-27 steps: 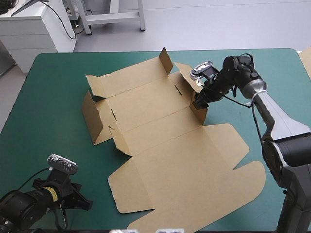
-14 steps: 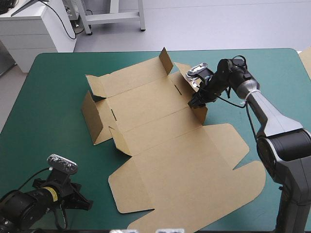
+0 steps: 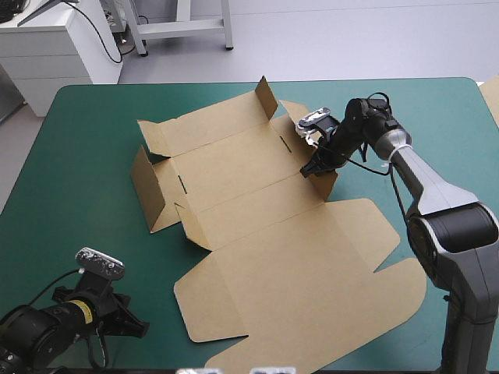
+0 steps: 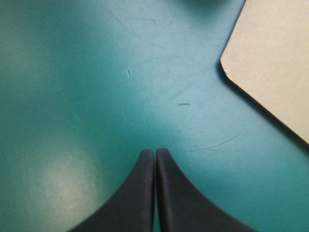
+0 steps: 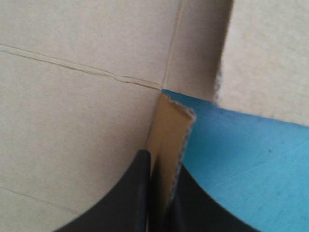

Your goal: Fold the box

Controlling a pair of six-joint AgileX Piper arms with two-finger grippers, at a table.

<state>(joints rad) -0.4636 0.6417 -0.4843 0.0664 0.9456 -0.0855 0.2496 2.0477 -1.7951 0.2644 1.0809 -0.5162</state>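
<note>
The brown box (image 3: 273,234) lies spread on the teal-green cover, its back and left walls partly raised and its large lid panels flat toward the front. My right gripper (image 3: 316,165) is at the box's right side, shut on a small upright side flap (image 3: 327,181). In the right wrist view the flap (image 5: 170,137) stands on edge between the two black fingers (image 5: 140,193), next to a crease of the box floor. My left gripper (image 3: 127,323) rests near the table's front left corner, shut and holding nothing (image 4: 155,153), with a rounded corner of the box (image 4: 275,63) ahead of it.
An edge of more brown board (image 3: 492,97) shows at the table's right edge. Bare teal-green cover (image 3: 86,195) lies left of the box and along the far edge.
My right gripper's fingers have come together on the side flap, and the wrist shifted slightly toward the box. The left arm has not moved.
</note>
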